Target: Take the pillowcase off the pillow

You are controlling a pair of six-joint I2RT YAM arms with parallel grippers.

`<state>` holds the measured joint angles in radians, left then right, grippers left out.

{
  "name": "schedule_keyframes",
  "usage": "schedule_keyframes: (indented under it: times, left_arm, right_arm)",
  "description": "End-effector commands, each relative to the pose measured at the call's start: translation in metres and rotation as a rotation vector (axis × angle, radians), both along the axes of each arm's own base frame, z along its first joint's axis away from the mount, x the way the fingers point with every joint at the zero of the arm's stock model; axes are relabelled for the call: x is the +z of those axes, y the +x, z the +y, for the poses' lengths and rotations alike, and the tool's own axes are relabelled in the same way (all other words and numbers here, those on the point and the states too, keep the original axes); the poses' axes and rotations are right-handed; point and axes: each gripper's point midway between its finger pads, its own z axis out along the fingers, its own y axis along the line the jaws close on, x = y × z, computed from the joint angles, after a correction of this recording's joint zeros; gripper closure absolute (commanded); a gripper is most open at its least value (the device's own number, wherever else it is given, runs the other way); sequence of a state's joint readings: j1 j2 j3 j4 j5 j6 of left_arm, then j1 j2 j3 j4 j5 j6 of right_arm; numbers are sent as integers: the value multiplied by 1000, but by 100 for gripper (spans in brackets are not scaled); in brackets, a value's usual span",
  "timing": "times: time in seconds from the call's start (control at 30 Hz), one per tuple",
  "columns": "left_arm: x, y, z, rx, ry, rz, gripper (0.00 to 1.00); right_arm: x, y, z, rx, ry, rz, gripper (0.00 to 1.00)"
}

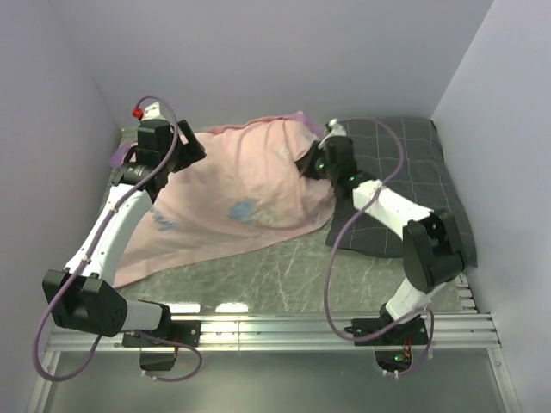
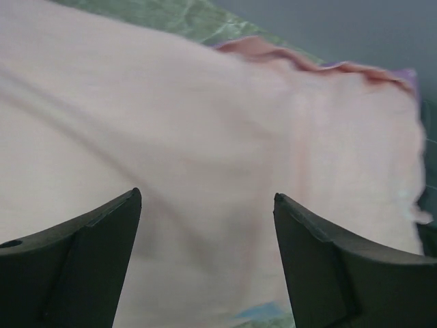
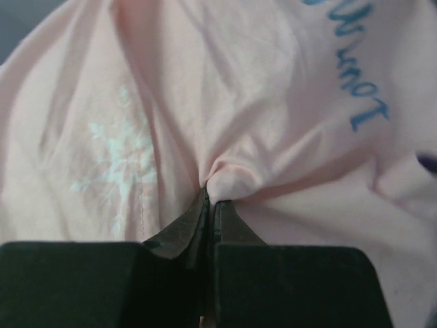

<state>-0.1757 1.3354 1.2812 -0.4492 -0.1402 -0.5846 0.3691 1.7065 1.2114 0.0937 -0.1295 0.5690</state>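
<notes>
Pale lilac walls (image 1: 284,52) close in a grey-green marbled desk (image 1: 293,275) on three sides. On it the pillowcase (image 1: 241,198) lies spread between the two tools, with its paler pink side up, and the print shows through only weakly. The cloth is raised and full at the end near the tools and runs out flat and thin toward the arm bases. Whether the pillow is under the raised part I cannot tell, because the cloth hides what, if anything, is beneath.

The right tool (image 3: 210,195) is closed completely. Its two dark fingers meet on a small pinched fold of the pillowcase, and creases spread away from this fold in all directions. A white snowflake (image 3: 113,160) is on the cloth beyond the tips and to their left, and blue lettering (image 3: 355,75) is beyond them to their right.

The left tool (image 2: 207,198) stands wide open with nothing between its fingers. It is over the smooth pink cloth, and the tips do not touch it. Far ahead of this tool and a little to its right runs the wavy hem (image 2: 307,61) of the case, darker pink with some purple.

Behind the right tool and under its arm lies a dark grey checked pillow (image 1: 413,181), touching the edge of the pink cloth. Purple cables (image 1: 331,258) loop along both arms.
</notes>
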Motion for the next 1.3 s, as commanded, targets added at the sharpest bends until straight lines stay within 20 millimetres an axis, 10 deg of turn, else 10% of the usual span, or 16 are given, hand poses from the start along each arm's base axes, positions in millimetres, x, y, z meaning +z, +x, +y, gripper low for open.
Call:
schedule_keyframes:
  times: [0.0,0.2,0.57,0.67,1.03,1.27]
  left_arm:
    - [33,-9,-39,-141,17,-54,16]
    - [27,-32,-117,-311,33,-41,11]
    - [-21,-38,-170,-316,228,45,13]
    - [-28,-35,-169,-282,280,73,19]
    - [-30,-38,-125,-151,412,96,96]
    - [-11,-38,-63,-31,405,79,100]
  right_arm:
    - [54,-63,85,231,170,-119,100]
    - [35,-97,103,280,249,-97,86]
    - [11,-120,92,269,228,-90,81]
    - [7,-121,88,255,223,-84,84]
    - [-12,-120,55,120,120,-44,92]
    - [-32,-108,0,-42,66,7,94]
